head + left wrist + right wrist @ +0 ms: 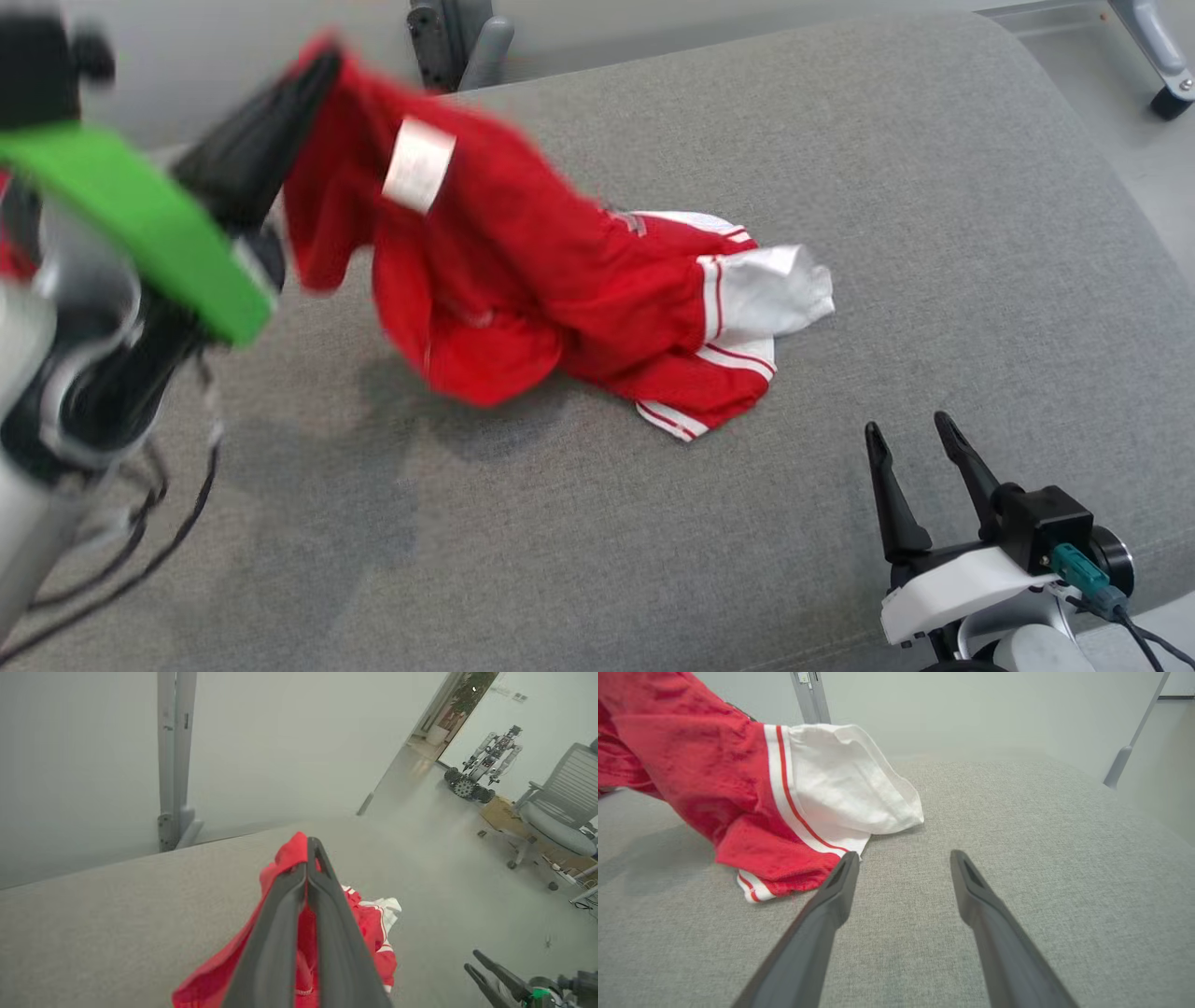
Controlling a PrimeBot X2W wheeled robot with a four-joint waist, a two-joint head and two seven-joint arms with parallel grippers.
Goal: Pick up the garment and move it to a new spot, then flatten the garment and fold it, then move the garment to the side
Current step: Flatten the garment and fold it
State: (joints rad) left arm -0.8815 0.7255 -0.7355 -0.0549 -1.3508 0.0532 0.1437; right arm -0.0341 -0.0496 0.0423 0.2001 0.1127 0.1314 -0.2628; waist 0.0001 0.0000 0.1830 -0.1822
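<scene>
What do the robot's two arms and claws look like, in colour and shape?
Both the left claw and the right claw have two long, dark, tapering fingers. The left arm carries a bright green band over black and pale grey housing, with thin black cables below. The right wrist has a white shell, a black block and a teal plug.

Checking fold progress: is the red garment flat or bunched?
Bunched. The left gripper, shut on one end of the garment, holds it up; the crumpled white-trimmed end rests on the grey cushion.
</scene>
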